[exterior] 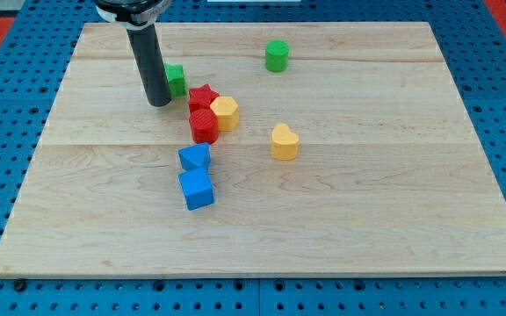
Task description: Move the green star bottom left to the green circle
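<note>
The green star (pixel 176 79) lies at the upper left of the wooden board (pixel 367 219), partly hidden behind my rod. My tip (pixel 158 103) rests on the board, touching the star's left side. The green circle (pixel 277 55), a short cylinder, stands near the view's top, to the right of the star and well apart from it.
A red star (pixel 203 96), a red block (pixel 204 125) and a yellow hexagon block (pixel 226 113) cluster just right of and below the green star. A yellow heart (pixel 284 141) lies further right. Two blue blocks (pixel 195 159) (pixel 197 189) sit below the cluster.
</note>
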You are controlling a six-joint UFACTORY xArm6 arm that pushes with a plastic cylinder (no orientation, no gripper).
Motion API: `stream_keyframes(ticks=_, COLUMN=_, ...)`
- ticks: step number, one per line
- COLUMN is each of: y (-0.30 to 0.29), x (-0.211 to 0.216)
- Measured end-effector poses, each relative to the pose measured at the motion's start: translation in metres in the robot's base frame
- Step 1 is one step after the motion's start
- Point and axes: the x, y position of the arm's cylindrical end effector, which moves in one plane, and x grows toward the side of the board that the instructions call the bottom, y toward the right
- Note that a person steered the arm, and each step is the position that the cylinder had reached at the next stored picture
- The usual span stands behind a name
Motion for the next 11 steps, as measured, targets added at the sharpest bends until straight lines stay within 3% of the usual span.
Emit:
stream_keyframes(ticks=1, y=0.000, x=-0.021)
stream_keyframes(ticks=9, y=-0.024, x=-0.070)
stream_keyframes(ticks=11, y=0.013, x=-0.062)
